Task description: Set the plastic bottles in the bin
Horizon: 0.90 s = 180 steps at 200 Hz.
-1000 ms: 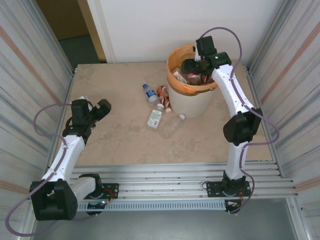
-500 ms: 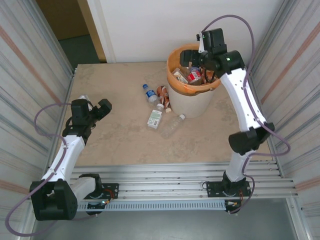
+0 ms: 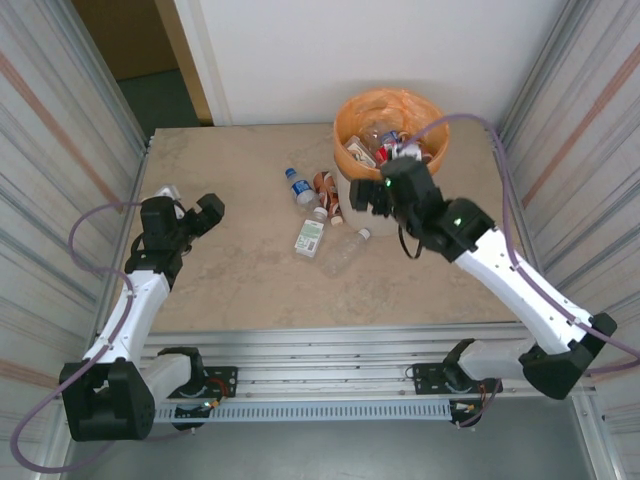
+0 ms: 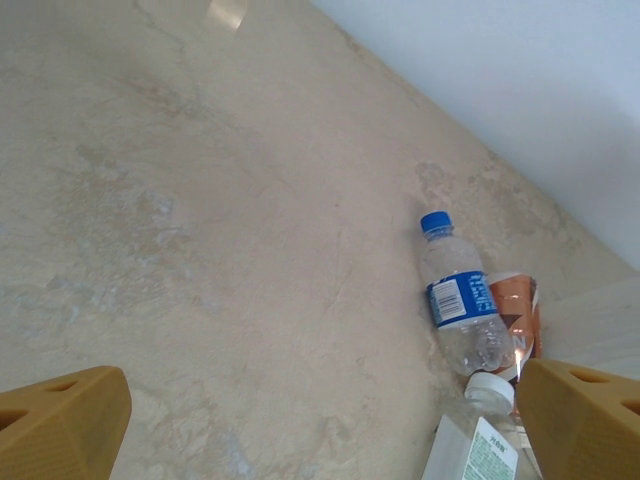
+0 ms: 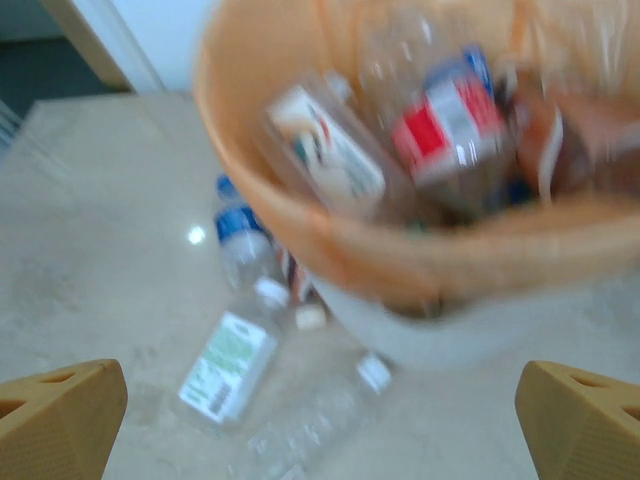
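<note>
Right wrist, blurred, bin (image 5: 290, 225) apparently close, open table (image 5: 90, 200) at left

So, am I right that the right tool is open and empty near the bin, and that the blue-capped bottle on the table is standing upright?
Not quite. The blue-capped bottle is lying on its side on the table, not standing upright, as the left wrist view shows. The rest holds: the right tool is open and empty near the bin.
</note>
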Available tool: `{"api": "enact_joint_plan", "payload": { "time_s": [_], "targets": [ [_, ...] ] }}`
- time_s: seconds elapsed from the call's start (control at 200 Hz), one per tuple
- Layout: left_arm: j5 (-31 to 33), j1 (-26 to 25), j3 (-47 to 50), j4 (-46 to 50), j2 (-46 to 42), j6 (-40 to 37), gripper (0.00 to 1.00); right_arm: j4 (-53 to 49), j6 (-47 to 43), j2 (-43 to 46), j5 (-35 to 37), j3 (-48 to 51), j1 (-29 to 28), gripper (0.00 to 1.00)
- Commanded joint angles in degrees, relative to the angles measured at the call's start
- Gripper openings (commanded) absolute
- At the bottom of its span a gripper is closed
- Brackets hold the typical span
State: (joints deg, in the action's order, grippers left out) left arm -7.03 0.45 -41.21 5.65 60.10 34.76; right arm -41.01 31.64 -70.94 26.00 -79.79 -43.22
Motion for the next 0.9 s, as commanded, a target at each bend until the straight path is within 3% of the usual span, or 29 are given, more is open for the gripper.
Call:
{"api": "enact_joint_plan", "payload": {
  "time_s": [0.0,0.155,0.346,0.681,0.897],
  "targets": [
    [-1.71,0.64,1.44,-3.61,-0.49,-0.91,0.99,-0.36,14.41,2.86,9.18,5.60,-3.40,0.98],
    [-2.45,0.63,2.71,-5.82,0.02,-0.51,0.99,-8.25,29.24,2.23,13.20,10.78,-8.66,0.98],
    [-2.94,0.61,2.81,-5.97,0.47,-0.52,0.99,-5.69,41.23,-2.95,8.51,17.33,-11.77,0.98],
    [-3.78,0.61,2.60,-5.89,1.30,-0.27,0.99,-0.08,42.63,-16.22,3.91,15.86,-12.00,0.98],
    [-3.47,0.69,2.45,-5.56,1.32,-0.44,0.99,10.31,39.90,-20.89,-2.26,17.13,-9.11,0.98]
  ]
}}
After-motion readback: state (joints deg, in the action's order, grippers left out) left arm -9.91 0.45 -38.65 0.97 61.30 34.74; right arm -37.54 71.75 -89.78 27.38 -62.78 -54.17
